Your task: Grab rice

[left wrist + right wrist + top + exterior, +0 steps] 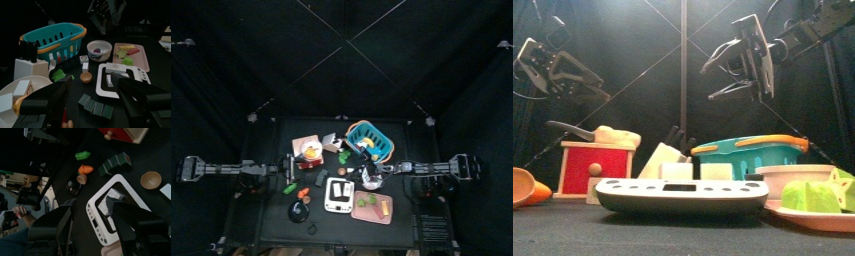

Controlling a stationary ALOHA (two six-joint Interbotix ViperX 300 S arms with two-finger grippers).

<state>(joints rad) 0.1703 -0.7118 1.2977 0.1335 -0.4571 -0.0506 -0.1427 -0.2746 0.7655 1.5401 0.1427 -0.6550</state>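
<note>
I can't pick out the rice for certain. My best guess is the pale wedge (20,88) on the white plate (30,81), which lies near the left gripper's (95,85) jaw, next to the knife block (29,64). That gripper hangs raised above the table with its jaws spread and empty. The right gripper (93,205) is also spread, above the white scale (119,203), well apart from the wedge.

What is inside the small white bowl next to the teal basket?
The bowl holds something purple on white. Its near wall hides the rest. The basket has a few things in it.
</note>
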